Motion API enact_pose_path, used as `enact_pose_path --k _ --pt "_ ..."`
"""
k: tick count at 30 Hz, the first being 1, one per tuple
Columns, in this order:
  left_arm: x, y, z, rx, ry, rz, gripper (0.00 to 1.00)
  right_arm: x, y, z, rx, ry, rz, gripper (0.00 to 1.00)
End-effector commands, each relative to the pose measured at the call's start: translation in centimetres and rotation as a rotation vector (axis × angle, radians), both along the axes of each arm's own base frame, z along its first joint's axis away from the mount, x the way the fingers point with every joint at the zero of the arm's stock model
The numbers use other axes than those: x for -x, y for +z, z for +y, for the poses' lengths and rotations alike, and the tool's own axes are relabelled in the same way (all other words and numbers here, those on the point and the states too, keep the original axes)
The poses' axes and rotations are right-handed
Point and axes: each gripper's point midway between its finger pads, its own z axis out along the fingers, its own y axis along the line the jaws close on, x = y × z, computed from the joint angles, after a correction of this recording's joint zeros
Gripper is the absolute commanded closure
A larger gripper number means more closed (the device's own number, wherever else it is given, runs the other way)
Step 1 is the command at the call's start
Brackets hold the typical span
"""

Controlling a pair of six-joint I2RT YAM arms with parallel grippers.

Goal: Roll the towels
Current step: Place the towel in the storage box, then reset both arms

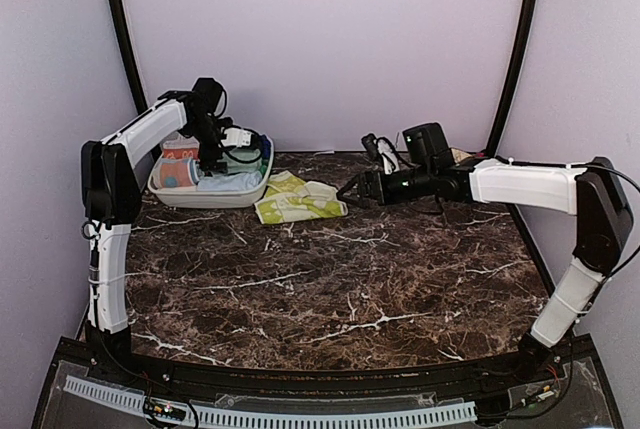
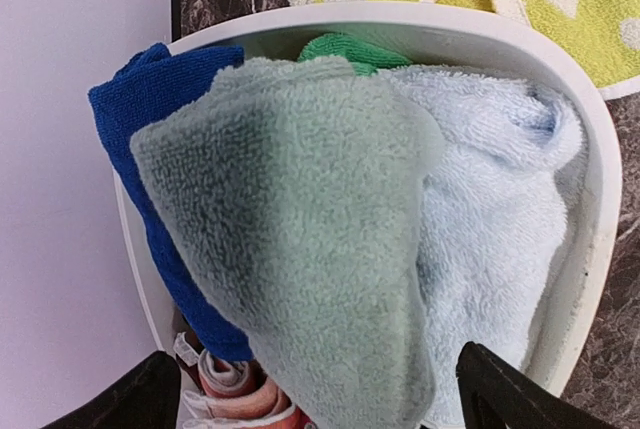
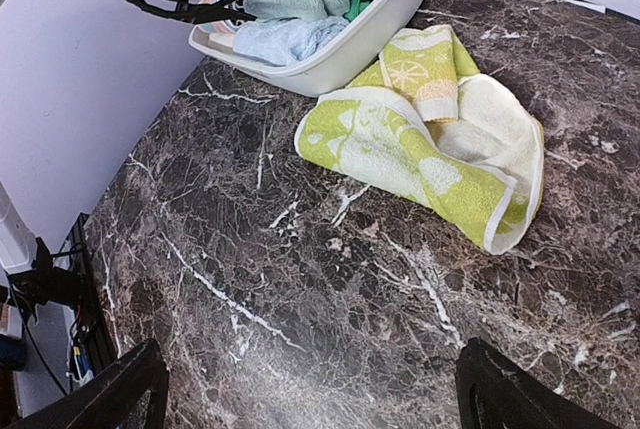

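Top external view shows a dark marble table (image 1: pixel 350 289) with a white basin (image 1: pixel 210 194) at about ten o'clock, against the back wall. The left gripper (image 1: pixel 213 162) hangs over that basin. From the left wrist camera, the left gripper (image 2: pixel 320 399) has its jaws spread wide and clasps nothing. A rolled mint green towel (image 2: pixel 300 249) lies below it in the basin (image 2: pixel 590 199). A royal blue towel (image 2: pixel 140 119) sits at the mint towel's nine o'clock, touching it. A pale blue towel (image 2: pixel 490 199) is pressed against it at three o'clock, and a bright green cloth (image 2: pixel 345 47) peeks out at twelve. A pink and red roll (image 2: pixel 230 379) shows at six o'clock. The yellow-green patterned towel (image 1: pixel 295 201) lies crumpled and unrolled on the marble, just beside the basin at its three o'clock. The right gripper (image 1: pixel 350 192) hovers near that towel's three o'clock edge. In the right wrist view its jaws (image 3: pixel 315 394) stand fully apart over bare marble, holding nothing, with the patterned towel (image 3: pixel 420 139) at twelve o'clock.
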Motion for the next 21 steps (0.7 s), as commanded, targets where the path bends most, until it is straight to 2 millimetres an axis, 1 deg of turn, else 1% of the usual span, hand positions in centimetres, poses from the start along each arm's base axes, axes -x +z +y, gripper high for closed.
enact_pose_path --k 1,2,3,4,6,8,9,10,11,12,13,14,15,16,18,19,20,21 --pt "1.3 5.6 0.8 0.052 0.046 -0.038 0.01 -0.8 2.9 -0.7 0.003 -0.025 -0.087 0.0" --pt "0.9 6.6 0.7 0.089 0.074 -0.063 0.01 -1.2 3.1 -1.3 0.013 -0.06 -0.106 0.0" --pt "0.4 7.8 0.6 0.138 0.119 -0.102 0.01 -1.7 2.8 -2.1 0.032 -0.102 -0.12 0.0" --pt "-0.1 9.8 0.7 0.203 0.174 -0.154 0.01 -2.1 3.8 -3.2 0.035 -0.153 -0.16 0.0" --pt "-0.7 13.2 1.5 0.369 0.305 -0.235 0.01 -3.1 3.8 -6.1 0.067 -0.273 -0.208 0.0" --pt "-0.9 16.0 4.1 0.562 0.47 -0.315 0.01 -4.1 3.8 -9.4 0.113 -0.406 -0.269 0.0" --pt "-0.2 16.0 5.4 0.639 0.533 -0.315 0.01 -4.4 4.2 -11.5 0.131 -0.488 -0.297 0.0" --pt "0.6 15.1 7.0 0.71 0.603 -0.305 0.01 -4.7 4.1 -13.5 0.153 -0.562 -0.316 0.0" --pt "1.7 14.7 8.0 0.781 0.649 -0.299 0.01 -4.9 3.9 -15.3 0.174 -0.619 -0.331 0.0" --pt "3.0 13.1 9.2 0.819 0.694 -0.283 0.01 -5.0 3.8 -17.4 0.195 -0.689 -0.347 0.0" --pt "4.6 9.2 10.0 0.816 0.742 -0.235 0.01 -5.1 3.7 -19.6 0.227 -0.762 -0.368 0.0" --pt "5.5 9.0 10.1 0.832 0.74 -0.251 0.01 -4.9 3.9 -21.4 0.245 -0.818 -0.395 0.0" --pt "7.4 5.2 10.1 0.821 0.767 -0.184 0.01 -4.5 3.9 -22.4 0.229 -0.843 -0.41 0.0" --pt "8.8 3.5 10.1 0.843 0.783 -0.155 0.01 -4.2 4.3 -25.0 0.259 -0.937 -0.453 0.0" --pt "11.4 0.2 10.2 0.917 0.824 -0.144 0.01 -3.2 4.5 -29.1 0.308 -1.08 -0.519 0.0" --pt "12.2 -0.4 10.4 0.96 0.831 -0.179 0.01 -2.6 4.3 -31.0 0.349 -1.149 -0.547 0.0" --pt "13.1 -1.4 10.6 0.998 0.845 -0.205 0.01 -2.0 4.0 -32.9 0.404 -1.215 -0.587 0.0" --pt "13.5 -1.8 10.8 1.045 0.856 -0.243 0.01 -1.4 3.5 -34.5 0.461 -1.279 -0.616 0.0"
